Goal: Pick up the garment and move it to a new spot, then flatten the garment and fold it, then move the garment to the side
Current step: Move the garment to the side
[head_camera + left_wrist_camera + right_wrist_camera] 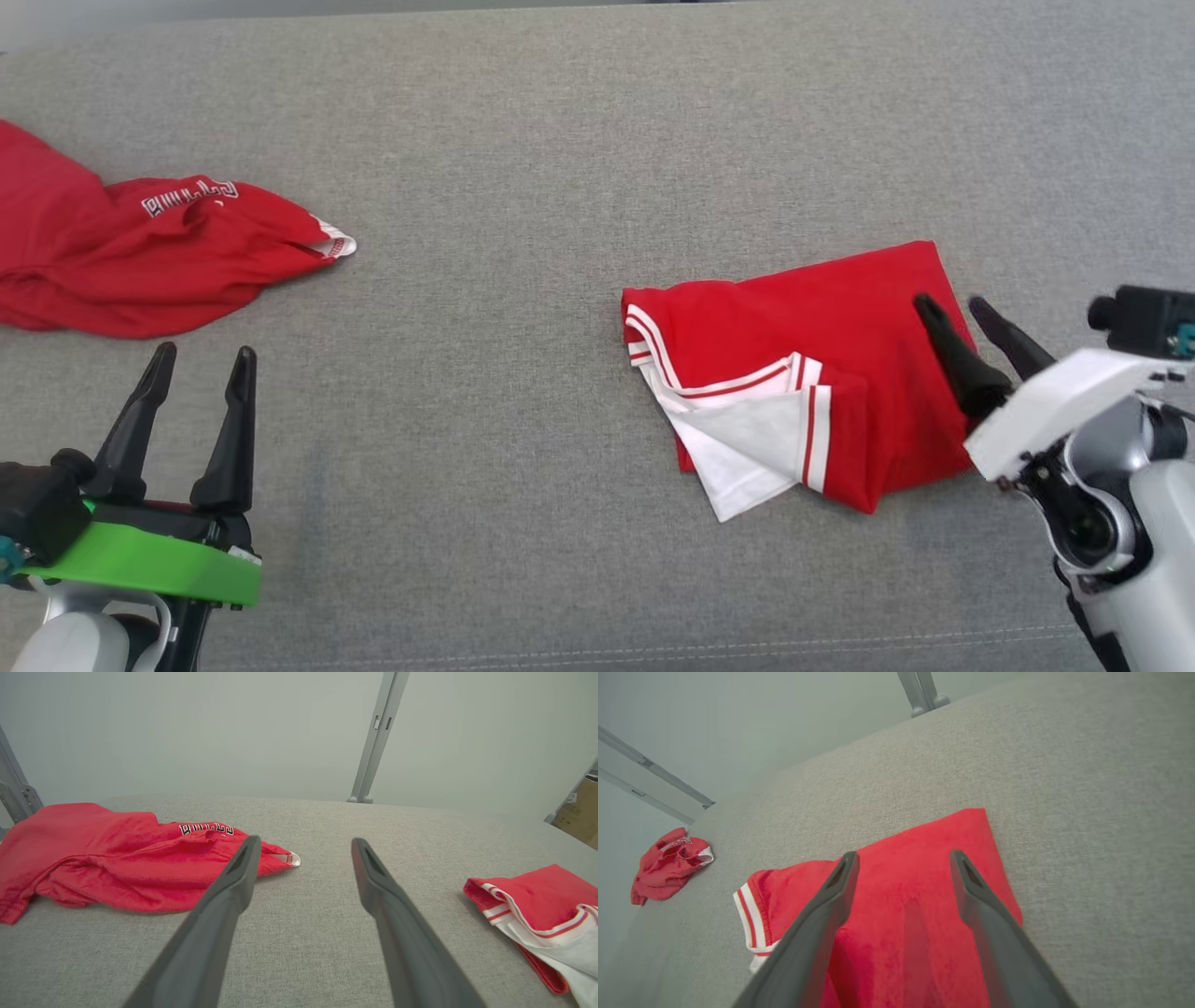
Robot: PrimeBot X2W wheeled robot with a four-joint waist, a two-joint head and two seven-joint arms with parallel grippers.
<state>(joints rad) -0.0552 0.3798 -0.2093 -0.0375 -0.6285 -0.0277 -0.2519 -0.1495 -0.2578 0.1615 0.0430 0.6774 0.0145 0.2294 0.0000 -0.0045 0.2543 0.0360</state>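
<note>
The folded red jersey (822, 308) lies on the right part of the grey upholstered surface (513, 140), with its white panel and its red-and-white striped trim turned toward the robot and toward the middle. The right pincer (954, 306) is above the right edge of this jersey. It is released: its two dark fingers are spread wide and no cloth is caught between them. In the right wrist view the same pincer (904, 856) points over the smooth red cloth (962, 830); I cannot tell if the tips touch it. The left pincer (205, 351) is at the lower left over bare grey fabric, also released and holding nothing. Beyond it, well apart from the folded jersey, a second red garment (140, 261) with black-and-white lettering lies crumpled. The left wrist view shows this crumpled garment (107, 858) at the left, the folded jersey (537, 896) at the right, and the left pincer (306, 840) between them.
</note>
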